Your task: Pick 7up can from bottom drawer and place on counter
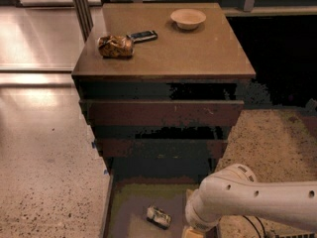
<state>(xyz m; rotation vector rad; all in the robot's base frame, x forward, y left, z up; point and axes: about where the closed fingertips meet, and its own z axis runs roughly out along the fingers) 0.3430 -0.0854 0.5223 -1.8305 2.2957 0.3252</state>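
Note:
The 7up can (159,217), whitish with dark markings, lies on its side on the greyish-green floor of the open bottom drawer (128,202). My white arm (237,197) reaches in from the lower right. My gripper (192,231) hangs at the frame's bottom edge, just right of the can and close to it; only its tan upper part shows, the rest is cut off. The brown counter (173,48) lies above the drawers.
On the counter sit a brown-gold snack bag (115,46), a flat black phone-like bar (143,35) and a pale bowl (188,18). Two shorter drawers (163,114) stick out slightly above the bottom one. Pale speckled floor (44,157) lies to the left.

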